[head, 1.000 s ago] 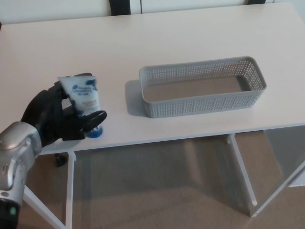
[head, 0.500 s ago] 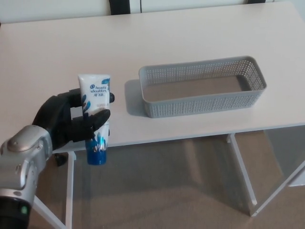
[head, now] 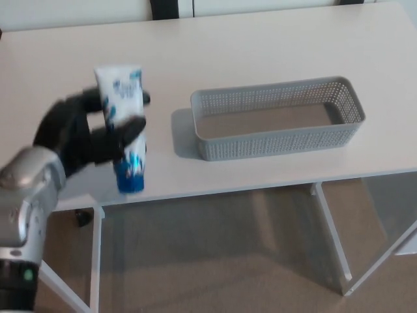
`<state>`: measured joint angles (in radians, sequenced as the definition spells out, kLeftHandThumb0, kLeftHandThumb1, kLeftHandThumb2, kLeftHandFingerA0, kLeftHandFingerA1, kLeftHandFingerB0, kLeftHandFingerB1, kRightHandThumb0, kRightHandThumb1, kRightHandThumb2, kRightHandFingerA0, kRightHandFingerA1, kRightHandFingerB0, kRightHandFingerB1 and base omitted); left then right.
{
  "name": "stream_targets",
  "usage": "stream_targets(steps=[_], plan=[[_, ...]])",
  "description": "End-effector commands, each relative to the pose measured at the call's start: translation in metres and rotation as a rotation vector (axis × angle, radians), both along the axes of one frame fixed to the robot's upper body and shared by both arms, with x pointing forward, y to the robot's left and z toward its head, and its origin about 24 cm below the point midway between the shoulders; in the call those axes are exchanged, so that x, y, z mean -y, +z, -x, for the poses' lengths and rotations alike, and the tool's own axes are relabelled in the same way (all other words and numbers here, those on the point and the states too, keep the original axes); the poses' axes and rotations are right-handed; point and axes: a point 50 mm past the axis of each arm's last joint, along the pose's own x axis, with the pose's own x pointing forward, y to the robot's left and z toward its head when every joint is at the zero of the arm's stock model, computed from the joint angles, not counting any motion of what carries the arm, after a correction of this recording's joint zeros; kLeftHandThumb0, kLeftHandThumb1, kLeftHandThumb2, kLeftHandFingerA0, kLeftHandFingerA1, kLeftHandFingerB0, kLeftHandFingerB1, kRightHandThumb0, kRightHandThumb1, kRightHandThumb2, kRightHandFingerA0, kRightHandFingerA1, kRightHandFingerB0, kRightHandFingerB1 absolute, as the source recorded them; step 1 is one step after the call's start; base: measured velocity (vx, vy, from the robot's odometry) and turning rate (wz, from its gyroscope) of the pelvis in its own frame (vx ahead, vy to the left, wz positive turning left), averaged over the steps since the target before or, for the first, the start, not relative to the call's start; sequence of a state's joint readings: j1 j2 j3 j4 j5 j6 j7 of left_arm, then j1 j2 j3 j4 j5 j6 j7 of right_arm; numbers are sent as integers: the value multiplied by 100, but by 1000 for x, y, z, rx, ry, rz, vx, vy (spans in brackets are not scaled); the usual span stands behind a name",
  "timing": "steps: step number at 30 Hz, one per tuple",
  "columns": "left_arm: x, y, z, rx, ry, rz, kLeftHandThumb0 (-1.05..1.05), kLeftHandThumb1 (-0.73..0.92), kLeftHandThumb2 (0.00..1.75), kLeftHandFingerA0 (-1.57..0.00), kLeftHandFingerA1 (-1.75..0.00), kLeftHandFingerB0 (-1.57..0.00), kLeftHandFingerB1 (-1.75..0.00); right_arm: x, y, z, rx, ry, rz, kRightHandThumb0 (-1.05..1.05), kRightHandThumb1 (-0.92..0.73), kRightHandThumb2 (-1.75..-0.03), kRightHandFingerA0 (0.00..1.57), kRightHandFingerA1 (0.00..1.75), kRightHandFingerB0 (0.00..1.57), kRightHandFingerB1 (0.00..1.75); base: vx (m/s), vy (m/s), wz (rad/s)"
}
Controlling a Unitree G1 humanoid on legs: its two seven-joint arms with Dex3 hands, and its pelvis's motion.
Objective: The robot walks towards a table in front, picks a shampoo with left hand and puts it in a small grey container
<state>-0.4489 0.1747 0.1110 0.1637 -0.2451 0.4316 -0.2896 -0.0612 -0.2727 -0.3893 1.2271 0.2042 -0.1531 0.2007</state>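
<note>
My left hand [head: 81, 134] is shut on a white and blue shampoo tube [head: 124, 124], held upright with its blue cap end down, above the table's front left part. The tube is slightly blurred. A small grey perforated container [head: 277, 117] lies on the white table [head: 215, 52] to the right of the tube, and nothing shows inside it. A gap of table separates the tube from the container's left end. My right hand is out of view.
The table's front edge [head: 228, 189] runs just below the hand and container. White table legs [head: 329, 235] and beige carpet [head: 215, 261] show beneath. White panels with dark vertical strips stand behind the far edge.
My left hand has lifted the shampoo tube from a tilted position near the table's edge, turned it upright and raised it higher.
</note>
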Motion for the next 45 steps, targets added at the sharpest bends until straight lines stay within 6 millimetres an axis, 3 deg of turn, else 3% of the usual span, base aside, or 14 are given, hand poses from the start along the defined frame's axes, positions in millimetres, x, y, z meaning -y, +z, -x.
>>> stream_targets(steps=[1,3,6,9,12,16,22,24,30,34,38,39,44,45], plan=[[17,66,-11,168,-23,-27,-9,76,81,-89,-159,-72,-115,3,1,1,-19,4,12,-17,-71,-61,55,44,47,40,0,0,0],[23,81,-14,205,-41,-37,-7,78,77,-85,-161,-71,-117,3,1,0,-18,5,14,-18,-71,-61,55,44,47,40,0,0,0],[47,110,-22,354,-53,-310,-11,80,71,-98,-136,-80,-109,4,1,2,-20,-1,12,-18,-71,-61,55,44,46,40,0,0,0],[64,113,-26,449,-86,-466,-10,77,74,-96,-136,-83,-104,3,0,6,-22,6,7,-19,-70,-60,53,44,47,41,0,0,0],[92,117,-32,523,-142,-629,-12,77,73,-92,-143,-78,-119,3,-1,7,-32,10,17,-21,-71,-61,56,45,48,41,0,0,0],[130,108,-33,563,-215,-801,-19,71,60,-79,-164,-71,-131,0,-3,9,-41,13,15,-19,-71,-61,57,45,49,42,0,0,0],[174,89,-32,570,-297,-895,-16,66,59,-80,-161,-79,-117,-4,-3,4,-38,45,15,-19,-70,-60,55,43,49,41,0,0,0],[187,81,-31,594,-339,-913,-11,69,64,-84,-162,-70,-136,-4,-3,2,-24,46,14,-20,-69,-60,56,44,49,42,0,0,0],[207,70,-33,584,-358,-959,-15,72,63,-75,-173,-60,-151,-6,-2,-2,-17,50,7,-19,-72,-61,57,44,50,41,0,0,0],[209,67,-37,604,-369,-1009,-15,72,58,-76,-167,-75,-105,-8,-1,-5,-3,67,4,-22,-72,-61,60,45,51,42,0,0,0],[209,68,-42,651,-384,-1096,-14,74,59,-76,-168,-65,-118,-10,0,-10,8,75,9,-21,-74,-61,62,46,54,43,0,0,0],[209,68,-43,672,-384,-1122,-16,74,63,-75,-161,-66,-100,-10,0,-11,10,77,9,-21,-72,-61,63,46,55,43,0,0,0],[204,71,-47,757,-357,-1231,-22,72,61,-81,-151,-73,-65,-12,-1,-10,8,92,10,-24,-71,-61,63,46,54,42,0,0,0],[202,72,-48,787,-346,-1272,-32,75,65,-76,-160,-68,-90,-12,-1,-10,9,92,9,-21,-71,-61,65,47,55,43,0,0,0]])
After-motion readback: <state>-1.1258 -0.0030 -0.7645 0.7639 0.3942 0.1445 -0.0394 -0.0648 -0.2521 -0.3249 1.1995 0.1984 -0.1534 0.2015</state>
